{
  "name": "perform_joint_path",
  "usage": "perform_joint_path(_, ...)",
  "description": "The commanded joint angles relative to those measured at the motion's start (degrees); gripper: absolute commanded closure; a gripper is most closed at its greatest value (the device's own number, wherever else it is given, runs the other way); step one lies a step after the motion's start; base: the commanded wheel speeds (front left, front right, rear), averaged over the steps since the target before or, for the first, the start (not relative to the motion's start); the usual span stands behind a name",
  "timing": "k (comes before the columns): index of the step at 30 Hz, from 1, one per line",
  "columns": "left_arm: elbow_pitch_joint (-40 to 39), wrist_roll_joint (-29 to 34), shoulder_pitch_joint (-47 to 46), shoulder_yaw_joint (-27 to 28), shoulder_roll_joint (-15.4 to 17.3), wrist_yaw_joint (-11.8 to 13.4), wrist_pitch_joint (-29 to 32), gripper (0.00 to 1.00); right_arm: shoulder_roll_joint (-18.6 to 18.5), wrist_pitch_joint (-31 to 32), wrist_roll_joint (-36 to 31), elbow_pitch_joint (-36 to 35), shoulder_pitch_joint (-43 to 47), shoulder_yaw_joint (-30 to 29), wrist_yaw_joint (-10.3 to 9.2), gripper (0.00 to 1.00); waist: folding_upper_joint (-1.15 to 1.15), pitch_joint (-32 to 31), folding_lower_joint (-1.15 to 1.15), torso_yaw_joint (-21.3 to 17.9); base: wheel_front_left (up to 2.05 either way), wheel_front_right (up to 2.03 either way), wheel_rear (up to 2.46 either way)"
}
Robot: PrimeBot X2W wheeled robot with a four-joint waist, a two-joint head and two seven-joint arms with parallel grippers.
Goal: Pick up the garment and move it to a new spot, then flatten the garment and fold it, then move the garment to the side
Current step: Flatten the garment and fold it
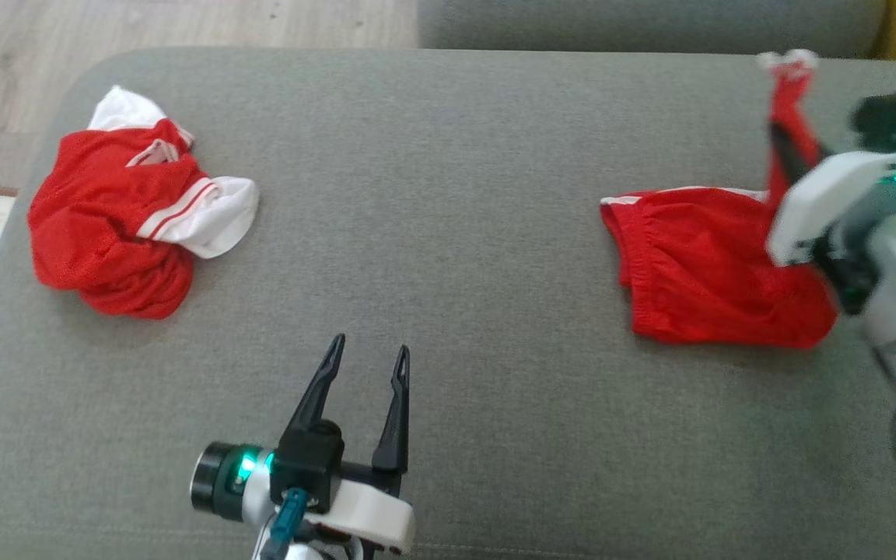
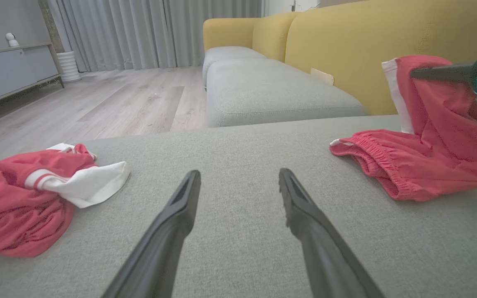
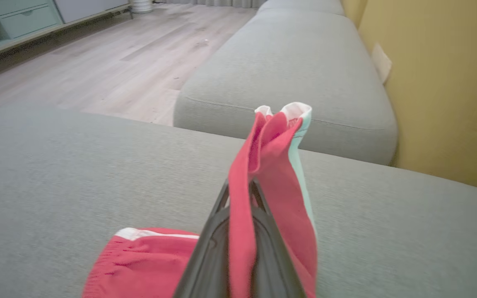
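Observation:
The garment (image 1: 705, 264) is a pair of red shorts with white trim, lying at the right of the grey cushion (image 1: 448, 194). My right gripper (image 1: 776, 134) is shut on one corner of it and holds that corner up in a narrow peak. In the right wrist view the red cloth (image 3: 271, 165) is pinched between the closed gripper (image 3: 239, 188). The left wrist view shows the shorts (image 2: 429, 157) partly lifted, the rest resting on the cushion. My left gripper (image 1: 370, 346) hovers open over the cushion's near middle, nothing between its fingers (image 2: 172, 215).
A second crumpled red and white garment (image 1: 106, 225) lies at the cushion's left end. Beyond the cushion are another grey seat (image 2: 263, 87), a yellow sofa back (image 2: 367, 41) and wooden floor (image 1: 183, 23). Bare grey fabric lies between the two garments.

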Motion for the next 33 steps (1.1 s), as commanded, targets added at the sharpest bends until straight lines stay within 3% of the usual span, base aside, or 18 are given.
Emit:
perform_joint_path(1, -1.6, -0.3, -0.9, 1.5, -0.5, -0.1, -0.7, 0.0, 0.9, 0.1, -0.6, -1.6, 1.0, 0.4, -0.05, 1.0, 0.0, -0.2, 0.0, 0.7, 0.0, 0.0, 0.0)
perform_joint_path(11, -0.8, -0.7, -0.3, 1.5, -0.5, -0.4, -0.7, 0.0, 8.4, 3.1, -2.8, -5.0, 8.7, 0.4, -0.05, 1.0, 0.0, -1.1, 0.0, 2.4, 0.0, 0.0, 0.0)
perform_joint_path(12, -0.8, -0.7, -0.3, 1.5, -0.5, -0.4, -0.7, 0.0, 8.7, 3.1, -3.0, -5.4, 9.3, 0.1, -0.05, 0.78, 0.0, -1.2, 0.0, 2.4, 0.0, 0.0, 0.0)
perform_joint_path(13, -0.7, -0.7, -0.2, 1.5, -0.5, -0.4, -0.7, 0.0, 8.9, 2.9, -3.2, -6.0, 9.9, -0.3, -0.05, 0.31, 0.0, -1.4, 0.0, 2.4, 0.0, 0.0, 0.0)
perform_joint_path(14, -0.6, -0.7, -0.2, 1.6, -0.5, -0.4, -0.7, 0.0, 9.1, 2.4, -3.1, -6.8, 10.6, -1.0, -0.05, 0.0, 0.0, -1.6, 0.0, 2.3, 0.0, 0.0, 0.0)
perform_joint_path(19, -0.4, -0.6, 0.7, 1.9, -0.5, -0.3, -0.7, 0.0, 8.9, 0.4, -2.9, -11.1, 13.7, -4.1, -0.05, 0.0, 0.0, -3.1, 0.0, 1.5, 0.0, 0.0, 0.0)
perform_joint_path(28, -0.6, -0.3, 3.3, 3.1, -0.4, -0.3, -0.7, 0.0, 1.7, -1.6, -6.0, -17.2, 24.6, -16.9, -0.05, 0.0, 0.0, -6.4, 0.0, -1.3, 0.0, 0.0, 0.0)
perform_joint_path(33, -0.5, 0.2, 4.2, 3.5, -0.1, -0.9, -0.7, 0.0, 1.0, 0.0, -5.8, -23.0, 31.1, -23.0, -0.05, 0.0, 0.0, -7.4, 0.0, -2.9, 0.0, 0.0, 0.0)
